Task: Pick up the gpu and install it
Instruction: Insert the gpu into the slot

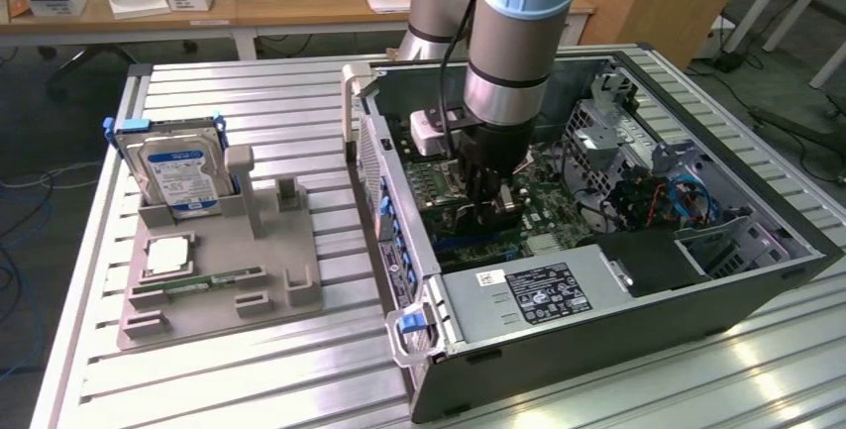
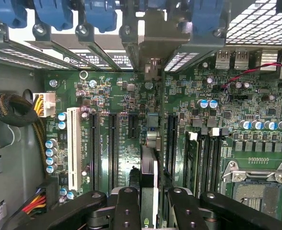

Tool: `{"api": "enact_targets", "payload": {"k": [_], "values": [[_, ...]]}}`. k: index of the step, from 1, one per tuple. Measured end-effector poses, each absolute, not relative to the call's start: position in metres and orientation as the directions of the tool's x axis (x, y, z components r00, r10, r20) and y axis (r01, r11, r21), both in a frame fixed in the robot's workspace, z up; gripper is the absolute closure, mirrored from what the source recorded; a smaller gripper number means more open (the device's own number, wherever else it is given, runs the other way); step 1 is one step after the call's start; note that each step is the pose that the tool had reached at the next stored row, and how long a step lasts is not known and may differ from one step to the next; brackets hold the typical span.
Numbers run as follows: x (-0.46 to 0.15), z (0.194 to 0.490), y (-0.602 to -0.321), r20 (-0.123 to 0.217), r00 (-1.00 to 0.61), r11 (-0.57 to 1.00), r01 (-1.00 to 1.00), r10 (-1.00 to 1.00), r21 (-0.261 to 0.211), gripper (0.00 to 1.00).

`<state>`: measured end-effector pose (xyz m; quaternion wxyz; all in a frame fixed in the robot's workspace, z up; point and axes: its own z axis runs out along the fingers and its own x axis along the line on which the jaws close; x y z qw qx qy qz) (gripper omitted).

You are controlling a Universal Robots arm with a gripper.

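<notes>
GPU: one card [image 2: 149, 158], seen edge-on in the wrist view, standing upright over the motherboard and clamped between the end effector's fingers; its metal bracket end [image 2: 152, 43] reached the rear slot openings of the case. Whether it was fully seated in a slot could not be told.
Bench: one slatted metal bench [image 1: 264, 92] carried the case and the fixture.
Computer case: one open tower [image 1: 740, 270] lay on its side, toward the exterior view's right.
Arm: one arm [image 1: 522, 33] came straight down into the case, wrist vertical, tool pointing at the board.
Parts fixture: one grey tray [image 1: 218, 270] sat beside the case, toward the exterior view's left.
Motherboard: one green board [image 2: 212, 96] covered the case floor.
Power supply: one labelled box [image 1: 536, 295] sat at the near end of the case.
Hard drive: one blue-labelled drive [image 1: 178, 166] stood upright in the fixture.
End effector: one [image 2: 149, 199], partly closed, its black fingers [image 2: 126, 206] pressed on either side of the GPU.
Expansion slots: one white slot [image 2: 74, 148] and several black ones [image 2: 94, 148] ran parallel beside the card.
CPU socket: one bare socket [image 2: 255, 189] sat near the memory slots.
Memory stick: one narrow green stick [image 1: 212, 278] lay flat in the fixture.
</notes>
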<state>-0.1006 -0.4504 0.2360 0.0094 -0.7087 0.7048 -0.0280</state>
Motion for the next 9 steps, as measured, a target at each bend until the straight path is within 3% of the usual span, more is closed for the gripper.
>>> {"api": "enact_targets", "payload": {"k": [9], "values": [[-0.1007,0.2319,-0.4505,0.027,0.005,-0.006,-0.999,-1.000,-0.053,0.73]]}}
